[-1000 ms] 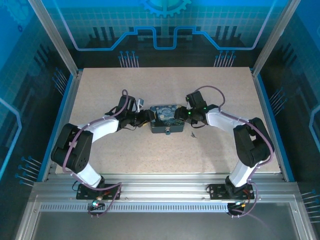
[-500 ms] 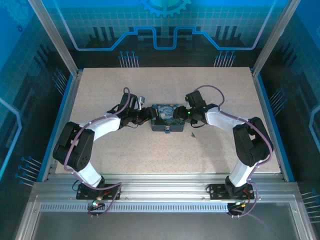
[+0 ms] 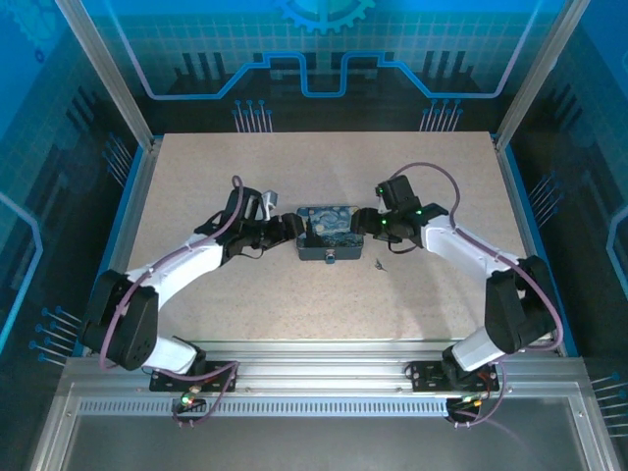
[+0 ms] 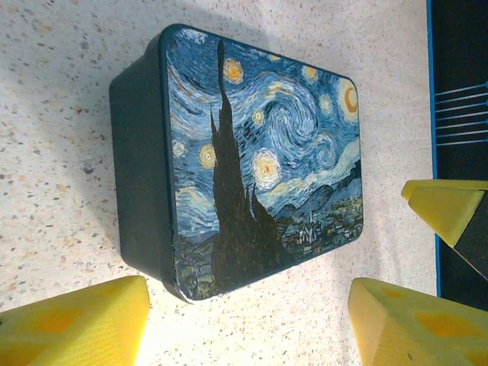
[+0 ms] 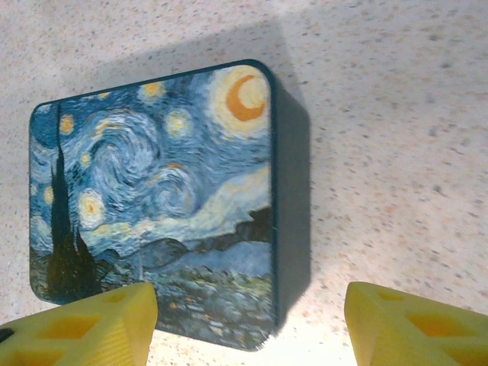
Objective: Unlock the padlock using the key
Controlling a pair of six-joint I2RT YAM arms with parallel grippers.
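Note:
The dark-blue night-sky box (image 3: 327, 232) sits mid-table, with the padlock (image 3: 331, 258) a tiny bluish nub on its near face. The key (image 3: 379, 264) is a small dark sliver lying on the table just right of the box. My left gripper (image 3: 290, 228) stands open off the box's left side. In the left wrist view the gripper (image 4: 248, 328) has only bare table between its yellow fingers, the box (image 4: 252, 168) just beyond. My right gripper (image 3: 366, 224) is open off the right side. In the right wrist view the gripper (image 5: 252, 328) faces the box (image 5: 160, 206), whose near corner reaches between the pads without touching.
The speckled table (image 3: 294, 177) is fenced by aluminium posts and blue walls. A small silver cylinder (image 3: 267, 200) rides on the left arm's wrist. One yellow finger of the right gripper (image 4: 450, 210) shows beyond the box in the left wrist view.
Both grippers have opened wider and drawn back from the box's sides, the left one leftward and the right one rightward. The box and the key stay put.

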